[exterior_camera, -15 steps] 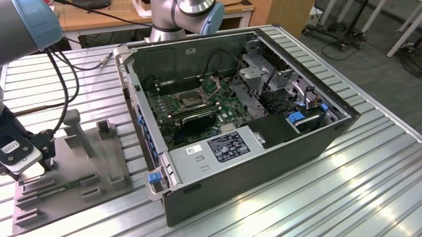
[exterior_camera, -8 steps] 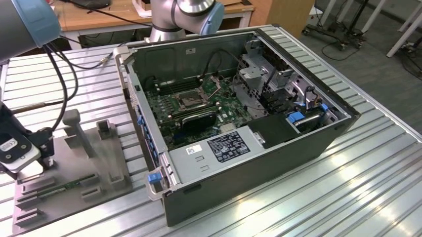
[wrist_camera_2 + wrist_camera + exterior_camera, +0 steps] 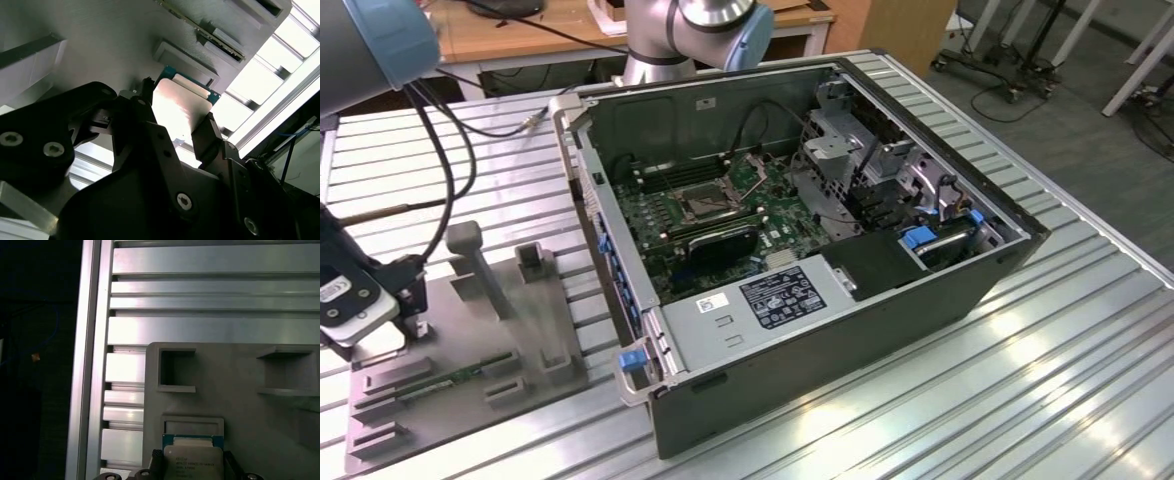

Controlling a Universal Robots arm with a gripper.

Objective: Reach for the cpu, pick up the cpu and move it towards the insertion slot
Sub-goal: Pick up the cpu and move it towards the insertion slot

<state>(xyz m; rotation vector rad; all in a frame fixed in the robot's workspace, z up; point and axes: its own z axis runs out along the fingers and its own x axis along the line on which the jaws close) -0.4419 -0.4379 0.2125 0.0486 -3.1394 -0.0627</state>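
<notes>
Over the tray [image 3: 235, 410], the gripper [image 3: 176, 106] seemingly clamps the cpu [image 3: 193, 466], print unreadable.

The cpu [image 3: 180, 112], silver-topped with a green edge, was between the gripper's fingers above the grey tray [image 3: 240, 405]. The metal-framed slot [image 3: 698, 203] sat on the motherboard [image 3: 654, 235], well apart.

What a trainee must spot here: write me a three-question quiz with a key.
1. True or false: the cpu already sits in the insertion slot.
2. The hand is above: A the grey tray, B the open computer case, C the insertion slot.
3. Fill in: the hand's fingers flank the ____.
Key: 1 false, it is at the hand, away from the slot; 2 A; 3 cpu.
</notes>
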